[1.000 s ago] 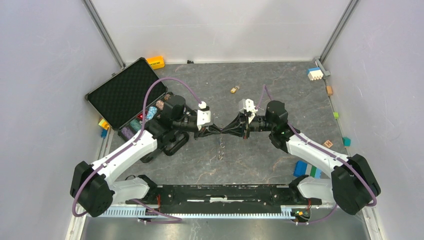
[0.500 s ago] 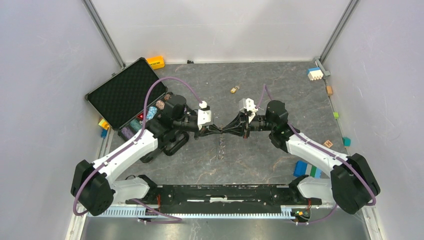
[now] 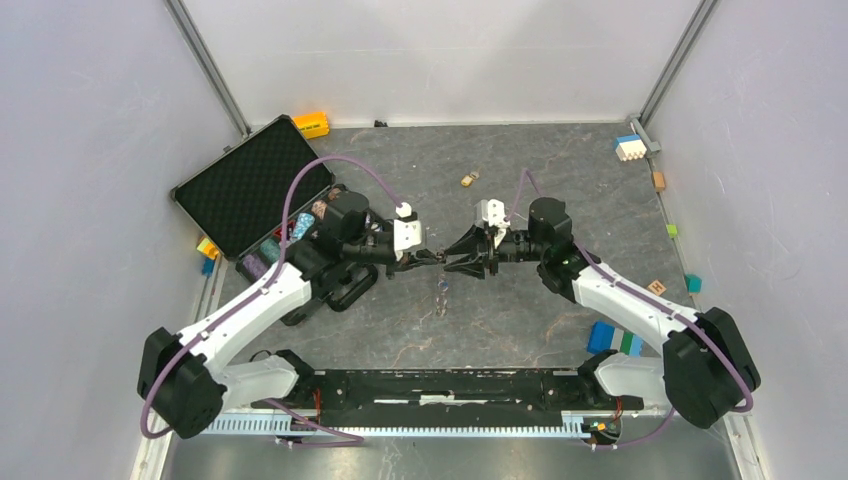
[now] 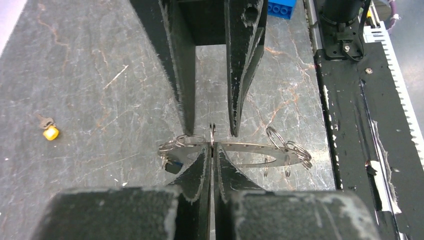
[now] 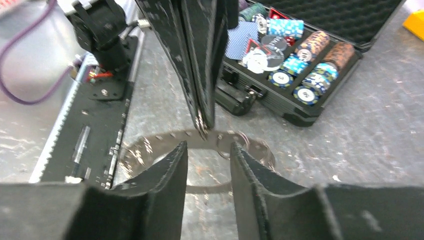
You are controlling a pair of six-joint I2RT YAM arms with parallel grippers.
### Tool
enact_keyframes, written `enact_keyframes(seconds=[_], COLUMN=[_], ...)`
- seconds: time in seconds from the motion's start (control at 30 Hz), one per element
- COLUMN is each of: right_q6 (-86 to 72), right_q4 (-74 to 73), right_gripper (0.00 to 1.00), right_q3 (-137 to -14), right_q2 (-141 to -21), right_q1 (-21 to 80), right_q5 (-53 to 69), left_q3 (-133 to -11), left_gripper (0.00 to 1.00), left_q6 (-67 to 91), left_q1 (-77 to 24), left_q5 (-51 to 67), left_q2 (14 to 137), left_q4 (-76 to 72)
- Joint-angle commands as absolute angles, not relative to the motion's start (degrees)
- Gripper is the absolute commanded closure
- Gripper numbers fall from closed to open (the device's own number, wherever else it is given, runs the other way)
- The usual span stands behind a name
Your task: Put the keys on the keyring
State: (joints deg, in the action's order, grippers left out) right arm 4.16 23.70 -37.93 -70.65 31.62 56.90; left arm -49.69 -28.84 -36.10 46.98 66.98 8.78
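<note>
right gripper (image 5: 208, 150) is partly open & still opening, holding nothing. left gripper (image 4: 212, 149) pinched tight on keyring (image 4: 250, 147), which hangs btw the two tips; yellow key (image 4: 50, 132) lies well apart.

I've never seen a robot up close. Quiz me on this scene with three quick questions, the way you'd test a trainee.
1. True or false: the left pincer is shut on the keyring.
2. Pick one: the right pincer is A) open, B) shut on a key, C) out of sight.
3. Short answer: what colour is the head of the key lying alone on the table?

Key: 1 true. 2 A: its jaws stand apart, facing the left pincer. 3 yellow.
</note>
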Motion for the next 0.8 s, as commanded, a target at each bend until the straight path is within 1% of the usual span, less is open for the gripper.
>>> enact_keyframes(seconds=[0.0,0.07,0.13,0.17,0.27,0.37,0.47,0.63,0.77], right_q6=[12.3,14.4,15.8,16.1,16.6,17.1,19.8,22.9,26.2], right_q4=[15.3,12.7,10.9,10.4,8.4,6.0,3.5,3.6,0.3], right_gripper=[0.49,0.39,0.33,0.32,0.3,0.3,0.29,0.28,0.28], right_q3=[-41.8,-42.5,-43.0,-43.2,-45.1,-48.4,-52.9,-59.5,-70.2], right_q2=[-68.9,-68.5,-68.0,-67.8,-68.3,-71.7,-78.0,-89.9,-100.9], right_q1=[31.4,31.2,30.7,30.4,28.9,27.2,26.3,25.7,25.6], right_q5=[53.7,52.7,51.6,51.0,46.3,39.2,33.2,24.4,18.7], left_q3=[-49.1,-48.5,-48.0,-47.8,-46.8,-45.3,-44.2,-43.3,-43.1], left_gripper=[0.98,0.98,0.98,0.98,0.98,0.98,0.98,0.98,0.98], left_q6=[-30.1,-30.7,-31.2,-31.4,-31.5,-31.7,-31.6,-30.6,-30.6], left_q1=[-36.2,-36.1,-35.8,-35.5,-34.6,-34.1,-34.1,-34.1,-34.1], left_q5=[43.9,42.8,42.1,41.8,41.7,42.5,43.8,45.7,46.4], left_q2=[62.2,61.5,61.1,60.8,59.9,58.2,56.7,54.9,54.7], left_q4=[8.4,8.5,8.7,8.9,9.1,8.9,9.4,9.8,9.8])
